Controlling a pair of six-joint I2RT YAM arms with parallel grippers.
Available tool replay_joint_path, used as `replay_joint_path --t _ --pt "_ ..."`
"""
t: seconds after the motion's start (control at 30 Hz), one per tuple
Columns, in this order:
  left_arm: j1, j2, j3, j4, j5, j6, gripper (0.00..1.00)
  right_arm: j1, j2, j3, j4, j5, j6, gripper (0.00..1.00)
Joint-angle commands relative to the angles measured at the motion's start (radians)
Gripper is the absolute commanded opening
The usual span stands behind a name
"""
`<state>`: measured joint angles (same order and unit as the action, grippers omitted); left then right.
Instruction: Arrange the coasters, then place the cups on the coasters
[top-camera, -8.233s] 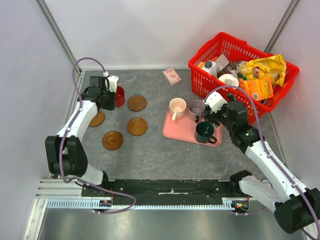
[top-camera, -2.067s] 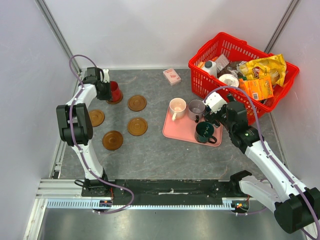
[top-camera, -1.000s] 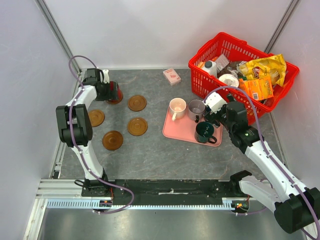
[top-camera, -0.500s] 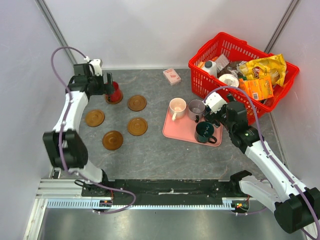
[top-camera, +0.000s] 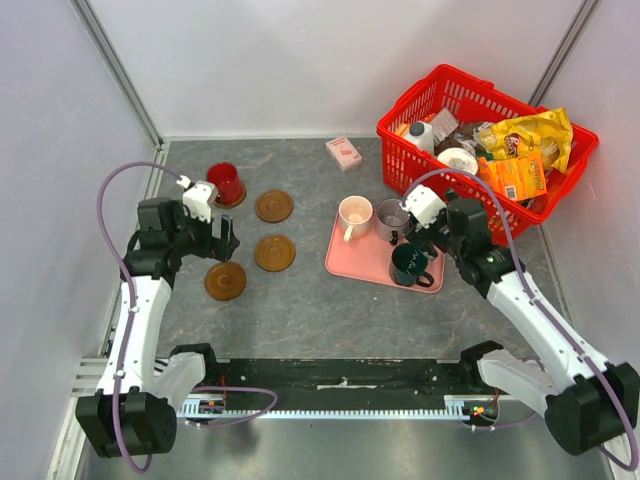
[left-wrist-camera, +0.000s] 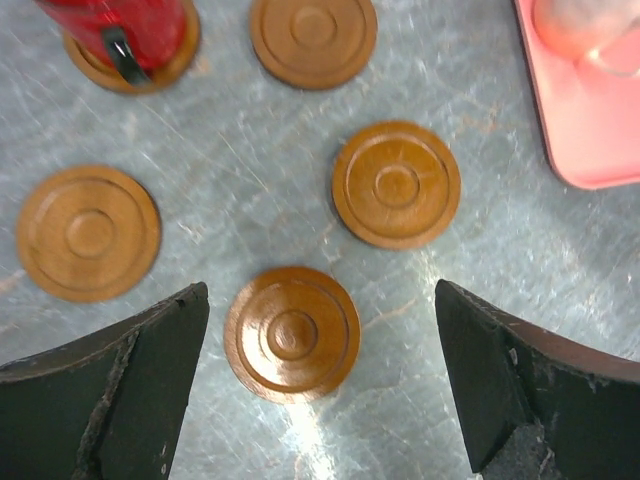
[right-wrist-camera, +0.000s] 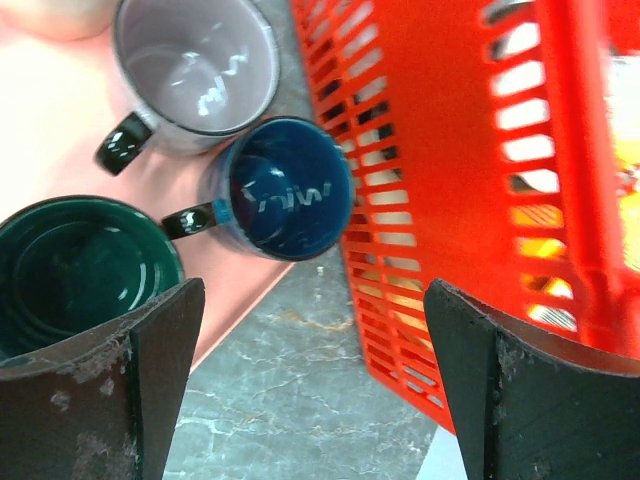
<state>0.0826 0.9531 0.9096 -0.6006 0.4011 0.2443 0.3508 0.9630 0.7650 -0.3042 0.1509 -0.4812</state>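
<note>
The red cup stands on the back-left coaster. Other brown coasters lie bare, and one more coaster, which the left arm hides from above. My left gripper hovers open over them, holding nothing. The cream cup, grey cup, dark green cup and navy cup sit on the pink tray. My right gripper hangs open above the navy cup, empty.
A red basket full of packaged goods stands at the back right, close beside the tray and the right gripper. A small pink box lies near the back wall. White walls enclose the table on three sides.
My left gripper has let go of the red cup, leaving it on the back-left coaster, and the arm has drawn back toward the near side. The right arm has barely shifted.
</note>
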Motion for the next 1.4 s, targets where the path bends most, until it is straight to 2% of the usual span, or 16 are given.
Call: replay_joint_path --t 0.0,0.17,0.37,0.6,0.83,1.03,1.37 --pt "-0.001 -0.050 -0.049 0.001 0.062 0.069 1.00 -0.003 0.114 0.109 -0.186 -0.148 -0.013 0.98" --pt "-0.001 -0.091 -0.077 0.010 0.111 0.076 1.00 -0.004 0.193 0.111 -0.329 -0.284 -0.082 0.98" --pt "0.000 -0.123 -0.086 0.010 0.114 0.075 1.00 -0.006 0.206 0.036 -0.345 -0.260 -0.143 0.98" --pt "0.000 -0.093 -0.078 0.001 0.122 0.066 1.00 -0.006 0.186 -0.013 -0.345 -0.277 -0.157 0.98" --pt "0.000 -0.106 -0.084 0.010 0.108 0.058 1.00 -0.009 0.100 0.013 -0.296 -0.295 -0.120 0.98" --pt "0.000 -0.114 -0.087 0.018 0.084 0.055 1.00 -0.010 0.111 0.040 -0.266 -0.261 -0.083 0.98" --pt "0.002 -0.097 -0.091 0.025 0.076 0.052 1.00 -0.027 -0.026 0.076 -0.413 -0.364 -0.171 0.98"
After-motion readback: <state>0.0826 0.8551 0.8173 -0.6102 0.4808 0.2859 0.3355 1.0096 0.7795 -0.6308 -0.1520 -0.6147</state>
